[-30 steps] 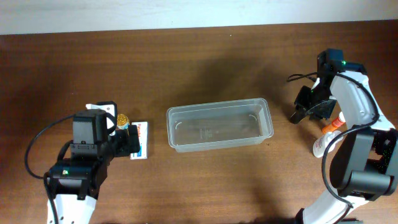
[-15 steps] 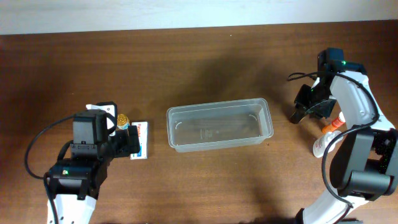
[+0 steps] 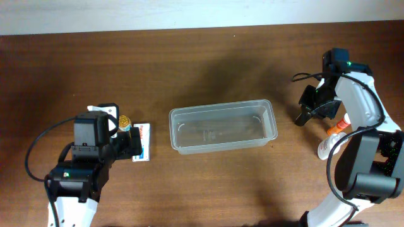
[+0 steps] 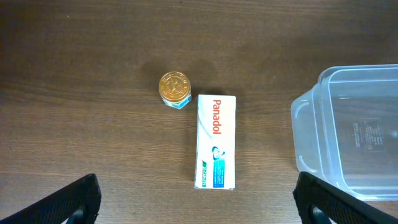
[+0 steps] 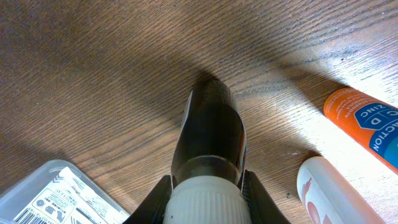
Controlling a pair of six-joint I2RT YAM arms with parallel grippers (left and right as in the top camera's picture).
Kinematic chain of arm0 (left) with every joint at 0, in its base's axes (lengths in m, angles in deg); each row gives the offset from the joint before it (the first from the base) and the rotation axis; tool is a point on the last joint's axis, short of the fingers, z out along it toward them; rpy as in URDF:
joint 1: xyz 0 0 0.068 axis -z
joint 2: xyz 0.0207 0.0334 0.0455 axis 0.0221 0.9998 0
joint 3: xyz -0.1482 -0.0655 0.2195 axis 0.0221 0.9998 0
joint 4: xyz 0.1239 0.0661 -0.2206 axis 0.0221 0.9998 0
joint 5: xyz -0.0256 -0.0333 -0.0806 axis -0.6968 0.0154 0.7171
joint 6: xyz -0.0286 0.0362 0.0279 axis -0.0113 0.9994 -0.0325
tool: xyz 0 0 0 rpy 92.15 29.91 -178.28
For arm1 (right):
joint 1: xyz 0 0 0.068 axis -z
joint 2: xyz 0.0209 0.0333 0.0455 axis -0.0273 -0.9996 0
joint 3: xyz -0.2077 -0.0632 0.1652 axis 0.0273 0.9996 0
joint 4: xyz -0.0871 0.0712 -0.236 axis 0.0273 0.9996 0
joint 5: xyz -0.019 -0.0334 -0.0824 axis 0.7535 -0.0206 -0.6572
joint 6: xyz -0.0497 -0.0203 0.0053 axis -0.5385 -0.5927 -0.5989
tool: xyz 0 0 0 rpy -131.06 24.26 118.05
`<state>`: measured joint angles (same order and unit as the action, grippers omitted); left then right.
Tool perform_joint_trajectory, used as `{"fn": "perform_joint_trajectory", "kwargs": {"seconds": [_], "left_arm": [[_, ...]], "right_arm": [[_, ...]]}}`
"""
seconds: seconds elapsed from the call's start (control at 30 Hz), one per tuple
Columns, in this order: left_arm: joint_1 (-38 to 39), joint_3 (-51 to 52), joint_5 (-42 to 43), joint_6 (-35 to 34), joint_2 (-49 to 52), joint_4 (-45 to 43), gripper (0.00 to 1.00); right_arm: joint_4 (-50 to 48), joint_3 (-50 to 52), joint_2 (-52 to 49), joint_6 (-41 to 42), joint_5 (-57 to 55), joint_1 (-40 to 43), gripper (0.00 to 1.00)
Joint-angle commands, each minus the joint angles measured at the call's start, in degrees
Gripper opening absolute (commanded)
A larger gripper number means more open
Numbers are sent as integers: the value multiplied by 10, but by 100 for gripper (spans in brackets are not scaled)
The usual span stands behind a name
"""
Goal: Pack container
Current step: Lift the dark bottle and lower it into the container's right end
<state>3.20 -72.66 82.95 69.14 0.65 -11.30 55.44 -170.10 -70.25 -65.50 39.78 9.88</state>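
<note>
The clear plastic container (image 3: pixel 222 144) lies in the middle of the table with nothing in it; its left end shows in the left wrist view (image 4: pixel 308 118). My left gripper (image 3: pixel 129 145) is open and hangs over a white Panadol box (image 4: pixel 216 141) and a small gold-capped jar (image 4: pixel 175 88); its jaws (image 4: pixel 199 205) are spread wide, with nothing between them. My right gripper (image 3: pixel 304 116) is to the right of the container, shut on a dark bottle with a white ribbed cap (image 5: pixel 208 124) still standing on the table.
An orange tube (image 3: pixel 338 126) (image 5: pixel 367 121) and a white bottle (image 3: pixel 326 148) (image 5: pixel 323 193) lie just right of the right gripper. A clear rounded plastic corner with printed text (image 5: pixel 56 193) shows at the lower left of the right wrist view.
</note>
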Motion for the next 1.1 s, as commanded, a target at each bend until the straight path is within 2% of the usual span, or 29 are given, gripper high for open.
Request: {"fn": "perform_joint_trajectory", "kwargs": {"seconds": [0.0, 0.43, 0.63, 0.8, 0.93, 1.07], "left_arm": [[-1, -12, 8, 7, 2, 0, 100], [-1, -12, 7, 7, 2, 2, 100], [-1, -12, 6, 7, 2, 2, 100], [-1, -12, 6, 7, 2, 2, 100], [-1, -12, 6, 7, 2, 2, 100], [-1, -12, 6, 7, 2, 2, 100]], "right_arm": [[0, 0, 9, -8, -10, 2, 21], [19, 0, 51, -40, -16, 2, 21], [49, 0, 112, -68, -16, -12, 22], [92, 0, 216, -81, -16, -83, 22], [115, 0, 297, -74, -16, -199, 22], [110, 0, 304, -65, -21, -279, 22]]}}
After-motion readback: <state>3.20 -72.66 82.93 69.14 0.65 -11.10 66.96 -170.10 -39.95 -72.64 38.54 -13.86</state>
